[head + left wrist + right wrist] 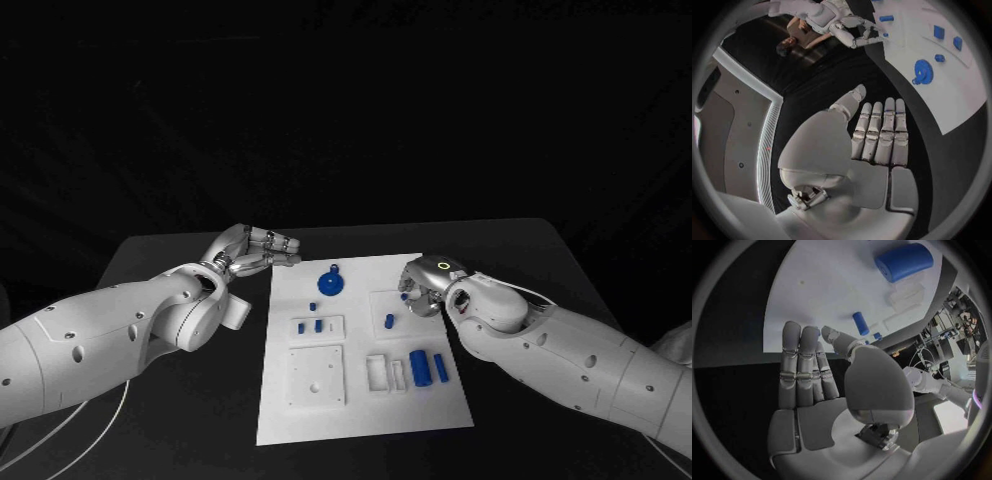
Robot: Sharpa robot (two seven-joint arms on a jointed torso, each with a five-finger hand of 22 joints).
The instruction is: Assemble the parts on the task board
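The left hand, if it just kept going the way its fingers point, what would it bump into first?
Probably bare black table. In its wrist view the left hand holds its fingers straight, aimed past the task board edge; the blue gear lies off to one side. Depth is unclear.

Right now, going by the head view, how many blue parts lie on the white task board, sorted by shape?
round blue gear-like disc: 1
small blue pegs: 5
long blue cylinders: 2
Total: 8 blue parts on the white task board
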